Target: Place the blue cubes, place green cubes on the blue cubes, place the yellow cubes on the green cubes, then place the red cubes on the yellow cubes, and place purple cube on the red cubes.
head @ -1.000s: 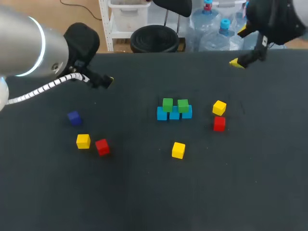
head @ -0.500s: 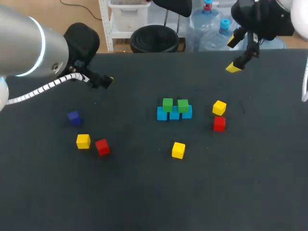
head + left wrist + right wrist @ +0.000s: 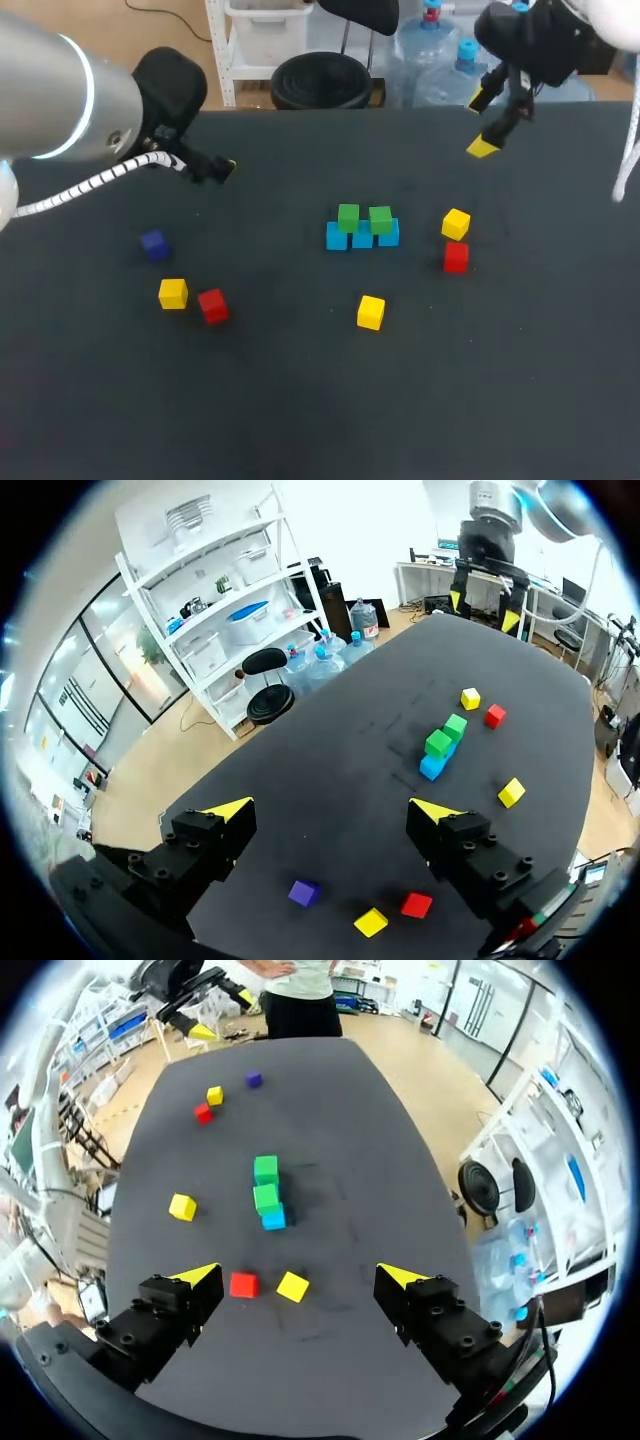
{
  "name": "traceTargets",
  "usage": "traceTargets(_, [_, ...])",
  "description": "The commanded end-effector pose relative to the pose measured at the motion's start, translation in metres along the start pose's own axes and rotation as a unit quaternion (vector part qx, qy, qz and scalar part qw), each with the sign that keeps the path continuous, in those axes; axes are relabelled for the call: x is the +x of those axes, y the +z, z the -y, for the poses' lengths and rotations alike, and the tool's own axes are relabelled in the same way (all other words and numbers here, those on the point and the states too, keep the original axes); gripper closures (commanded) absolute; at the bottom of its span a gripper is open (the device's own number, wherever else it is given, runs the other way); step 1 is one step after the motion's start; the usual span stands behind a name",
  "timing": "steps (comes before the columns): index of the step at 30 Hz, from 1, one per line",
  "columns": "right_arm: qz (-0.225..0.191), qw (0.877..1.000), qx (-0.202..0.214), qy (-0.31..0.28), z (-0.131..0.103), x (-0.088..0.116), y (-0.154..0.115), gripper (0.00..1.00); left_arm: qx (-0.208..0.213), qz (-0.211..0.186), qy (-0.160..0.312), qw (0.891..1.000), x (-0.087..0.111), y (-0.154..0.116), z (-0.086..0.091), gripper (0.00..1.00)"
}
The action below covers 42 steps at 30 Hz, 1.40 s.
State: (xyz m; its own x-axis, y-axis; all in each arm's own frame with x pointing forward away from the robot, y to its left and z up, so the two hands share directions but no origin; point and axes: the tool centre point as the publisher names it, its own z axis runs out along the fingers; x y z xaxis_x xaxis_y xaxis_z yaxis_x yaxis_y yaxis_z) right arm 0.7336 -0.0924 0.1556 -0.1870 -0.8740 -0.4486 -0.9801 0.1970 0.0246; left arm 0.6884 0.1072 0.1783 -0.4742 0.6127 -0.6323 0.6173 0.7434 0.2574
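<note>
The dark table (image 3: 300, 420) carries everything, and both arms hang above its far side, seemingly so that the middle stays open to view. The left arm (image 3: 60, 90) comes in at about 10 o'clock on the table, and its left gripper (image 3: 332, 810) is spread wide with nothing between the fingers. The right gripper (image 3: 482, 124) hovers at about 1 o'clock, also wide and empty. At the centre stands the build: a row of blue cubes (image 3: 361, 236) side by side with small gaps between them, with two green cubes (image 3: 348, 216) seated on top. Judging by the task, the yellow layer comes next. The nearest candidate is a yellow cube (image 3: 456, 223) at 3 o'clock from the stack, on the right gripper's side and so probably its pick. A red cube (image 3: 456, 257) sits just beside that cube at its 6 o'clock, which could crowd a finger coming down on that face. A second yellow cube (image 3: 371, 311) lies alone at 6 o'clock from the stack, free on all sides. Well apart at 8 o'clock, a third yellow cube (image 3: 173, 293) and another red cube (image 3: 212, 304) lie close together, with the purple cube (image 3: 153, 244) at 9 o'clock, under the left arm's reach.
</note>
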Motion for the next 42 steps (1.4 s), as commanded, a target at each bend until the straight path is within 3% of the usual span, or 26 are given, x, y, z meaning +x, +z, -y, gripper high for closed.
traceTargets(1, [0.029,0.999,-0.003,0.031,0.001,0.011,0.014,0.0,0.001,0.001,0.0,1.0,0.001,0.0,0.0,0.0])
traceTargets(7, [0.021,0.996,-0.019,0.082,0.001,0.023,0.038,0.0,0.001,0.001,0.0,1.0,0.001,0.0,0.0,0.0])
traceTargets(13, [-0.049,0.996,-0.032,0.059,0.002,0.019,0.052,0.0,0.001,0.001,0.0,1.0,0.001,0.0,0.0,0.0])
traceTargets(20, [-0.093,0.993,-0.049,0.043,0.006,0.013,0.07,0.0,0.001,0.001,0.0,1.0,0.001,0.0,0.0,0.0])
traceTargets(31, [-0.114,0.988,-0.04,0.095,0.013,0.034,0.089,0.0,0.001,0.001,0.0,1.0,0.001,0.0,0.0,0.0])
traceTargets(35, [-0.118,0.986,-0.036,0.11,0.012,0.04,0.091,0.06,0.001,0.001,0.0,1.0,0.001,0.0,0.0,0.0])
traceTargets(42, [-0.117,0.985,-0.031,0.125,0.005,0.046,0.092,0.0,0.001,0.001,0.0,1.0,0.001,0.0,0.0,0.0])
